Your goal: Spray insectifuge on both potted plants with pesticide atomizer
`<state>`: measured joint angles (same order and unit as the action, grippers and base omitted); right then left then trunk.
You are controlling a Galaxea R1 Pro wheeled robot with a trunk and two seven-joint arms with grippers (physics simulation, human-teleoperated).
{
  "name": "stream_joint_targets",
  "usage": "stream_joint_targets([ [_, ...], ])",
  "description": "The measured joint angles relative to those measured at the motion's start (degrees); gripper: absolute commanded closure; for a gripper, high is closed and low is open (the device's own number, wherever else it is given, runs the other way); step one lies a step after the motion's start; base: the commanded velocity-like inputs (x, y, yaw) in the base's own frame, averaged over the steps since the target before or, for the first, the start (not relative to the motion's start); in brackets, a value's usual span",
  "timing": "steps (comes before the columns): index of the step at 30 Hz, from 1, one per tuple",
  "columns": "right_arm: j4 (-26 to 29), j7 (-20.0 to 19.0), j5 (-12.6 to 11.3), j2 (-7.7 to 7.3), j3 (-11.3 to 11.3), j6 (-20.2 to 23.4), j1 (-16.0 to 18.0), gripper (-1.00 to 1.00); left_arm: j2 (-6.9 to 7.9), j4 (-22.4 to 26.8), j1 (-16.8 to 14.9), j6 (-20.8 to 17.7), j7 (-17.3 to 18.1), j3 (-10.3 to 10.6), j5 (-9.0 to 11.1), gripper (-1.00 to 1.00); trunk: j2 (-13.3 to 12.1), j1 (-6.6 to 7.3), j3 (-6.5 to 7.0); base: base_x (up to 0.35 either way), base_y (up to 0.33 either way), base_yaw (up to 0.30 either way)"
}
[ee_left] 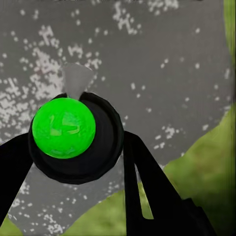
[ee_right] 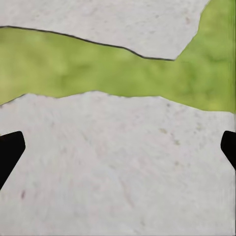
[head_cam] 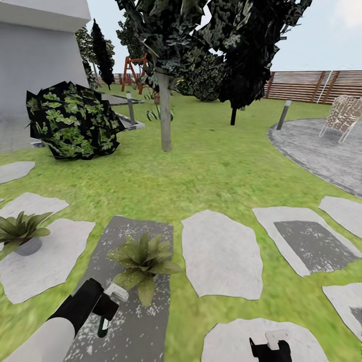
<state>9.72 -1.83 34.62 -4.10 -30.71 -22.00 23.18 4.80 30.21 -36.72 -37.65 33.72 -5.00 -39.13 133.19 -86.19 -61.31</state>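
My left gripper is shut on the pesticide atomizer, a slim dark bottle with a pale spray head that faces a potted plant just ahead. That plant stands on a dark, speckled stepping stone. Further left, the other potted plant sits in a grey pot on a pale stone. In the left wrist view the atomizer shows a round green face between the black fingers. Low at the right, my right gripper hangs open over a pale stone.
The garden lawn holds several stepping stones, one with a dark patch. Beyond stand a big dark bush, a tree trunk, two bollard posts, a chair on paving, and a slatted fence.
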Motion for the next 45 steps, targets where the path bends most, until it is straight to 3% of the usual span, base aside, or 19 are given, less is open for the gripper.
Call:
stream_joint_targets([
  [14, 0.0, 0.0, 0.0, 0.05, 0.0, 0.0, 0.0, -1.0, 0.01, 0.0, 0.0, -0.1, 0.0, 0.0, 0.0, 1.0, 0.0, 0.0, 0.0, 0.0, -0.235, 0.254],
  [21, 0.0, 0.0, 0.0, 0.05, 0.0, 0.0, 0.0, -1.0, 0.0, 0.0, 0.0, -0.1, -0.1, 0.0, -0.1, 1.0, 0.0, 0.0, 0.0, 0.0, -0.22, 0.024],
  [35, 0.0, 0.0, 0.0, 0.05, 0.0, 0.0, 0.0, -1.0, -0.09, -0.1, 0.0, -0.2, -0.3, 0.2, -0.3, 1.0, 0.0, 0.0, 0.0, 0.0, -0.017, 0.132],
  [45, 0.0, 0.0, 0.0, 0.05, 0.0, 0.0, 0.0, -1.0, -0.15, -0.1, 0.0, -0.2, -0.3, 0.3, -0.4, 1.0, 0.0, 0.0, 0.0, 0.0, -0.25, 0.034],
])
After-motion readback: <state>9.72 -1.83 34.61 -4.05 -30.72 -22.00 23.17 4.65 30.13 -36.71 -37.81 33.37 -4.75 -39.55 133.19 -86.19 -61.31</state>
